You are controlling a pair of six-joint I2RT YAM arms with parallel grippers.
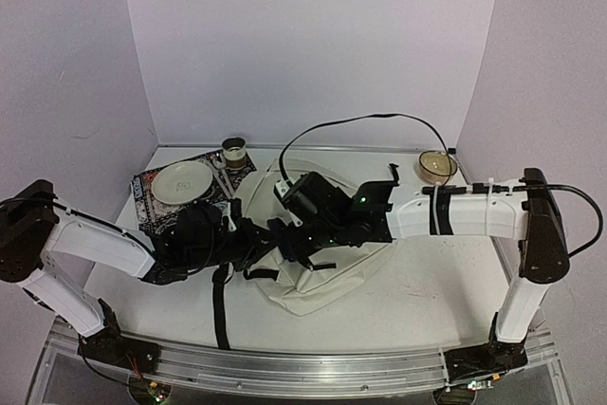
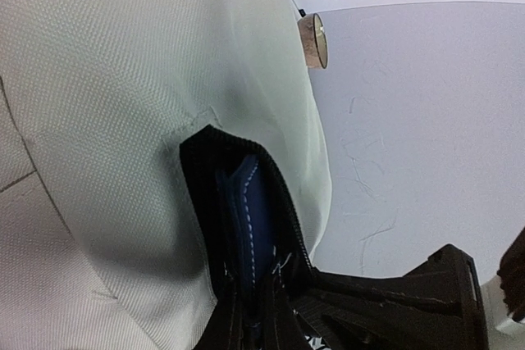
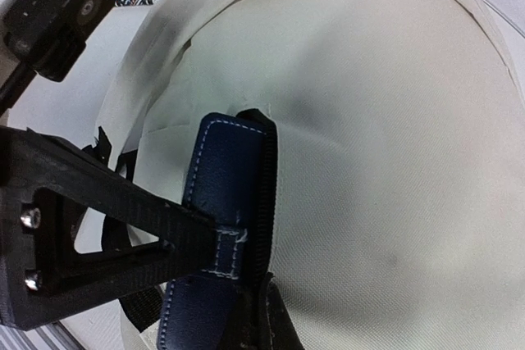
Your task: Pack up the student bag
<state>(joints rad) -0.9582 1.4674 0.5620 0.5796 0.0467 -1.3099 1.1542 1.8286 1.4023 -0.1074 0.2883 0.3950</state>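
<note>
Right wrist view is showing your left gripper clamping the blue pouch half inside the student bag on the table, right gripper pinched shut alongside; pushing askew is risking a snag on the zip

White table. Cream backpack slumped at centre, black strap trailing to near edge. Patterned mat at back left, just beside backpack. Cup on mat's back right corner. Small bowl back right, apart.
</note>
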